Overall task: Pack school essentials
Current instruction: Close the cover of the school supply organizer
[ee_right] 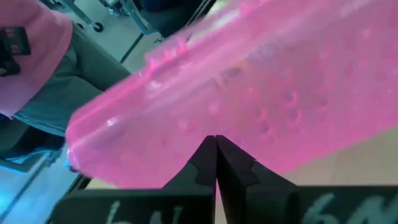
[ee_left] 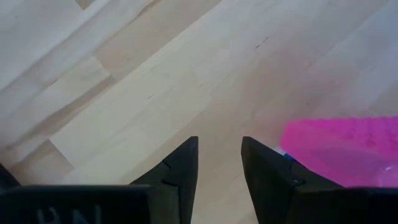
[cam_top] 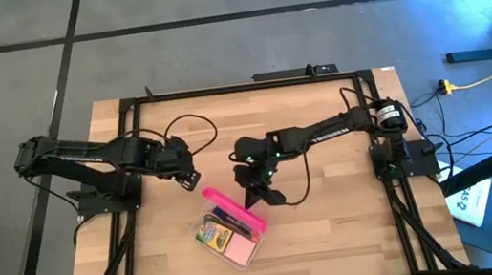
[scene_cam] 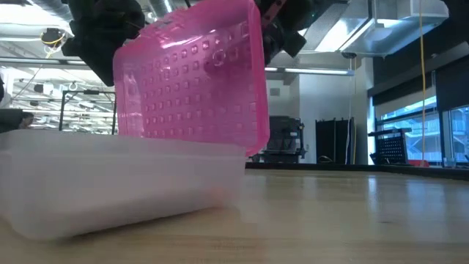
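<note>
A clear plastic box (cam_top: 249, 256) lies near the table's middle front. Inside it are a yellow-green crayon box (cam_top: 211, 231) and a pale pink pad (cam_top: 240, 249). A bright pink dotted lid (scene_cam: 194, 81) stands tilted steeply over the box (scene_cam: 110, 183), with its lower edge on the box's far rim. My right gripper (cam_top: 259, 196) is shut at the lid's raised edge. My left gripper (cam_top: 190, 178) hangs open above bare wood, left of the box, with nothing between its fingers (ee_left: 180, 168). The lid's corner (ee_left: 342, 149) shows beside it. My right gripper has its shut fingertips (ee_right: 208, 152) on the pink lid's raised edge (ee_right: 217, 124); the low view places them near an upper corner (scene_cam: 256, 18). The fingers come slanting down from the table's right and far side. The lid is tilted up, lower edge on the clear box.
Black frame rails (cam_top: 129, 125) run along the table's left, right and far sides. Bare wood lies in front and to the right of the box. Beyond the table, a seated person's pink sleeve (ee_right: 31, 56) shows in the right wrist view.
</note>
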You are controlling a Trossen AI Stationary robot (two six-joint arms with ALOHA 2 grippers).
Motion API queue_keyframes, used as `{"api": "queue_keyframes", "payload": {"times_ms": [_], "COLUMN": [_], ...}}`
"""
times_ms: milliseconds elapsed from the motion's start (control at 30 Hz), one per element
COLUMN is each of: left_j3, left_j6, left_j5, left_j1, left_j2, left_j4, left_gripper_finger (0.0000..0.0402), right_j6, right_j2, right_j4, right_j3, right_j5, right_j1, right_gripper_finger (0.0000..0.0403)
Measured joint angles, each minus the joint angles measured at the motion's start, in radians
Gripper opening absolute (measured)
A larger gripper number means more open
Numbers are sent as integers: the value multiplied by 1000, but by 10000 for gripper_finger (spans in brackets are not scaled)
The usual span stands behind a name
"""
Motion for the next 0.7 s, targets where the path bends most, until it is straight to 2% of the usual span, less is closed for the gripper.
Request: {"api": "queue_keyframes", "payload": {"times_ms": [233, 400, 600, 700], "left_j3": [0, 0, 0, 0], "left_j6": [7, 7, 7, 8], "left_j5": [0, 1, 1, 6], "left_j1": [-4, -26, -56, -70], "left_j2": [0, 0, 0, 0], "left_j4": [0, -1, -2, -1], "left_gripper_finger": [117, 117, 117, 117], "right_j6": [-38, -92, -90, -55], "right_j2": [0, 23, 92, 110], "right_j4": [21, 118, 234, 225], "right_j3": [17, 17, 18, 17], "right_j5": [39, 37, 28, 29], "right_j1": [26, 55, 83, 83], "right_gripper_finger": [7, 7, 7, 7]}}
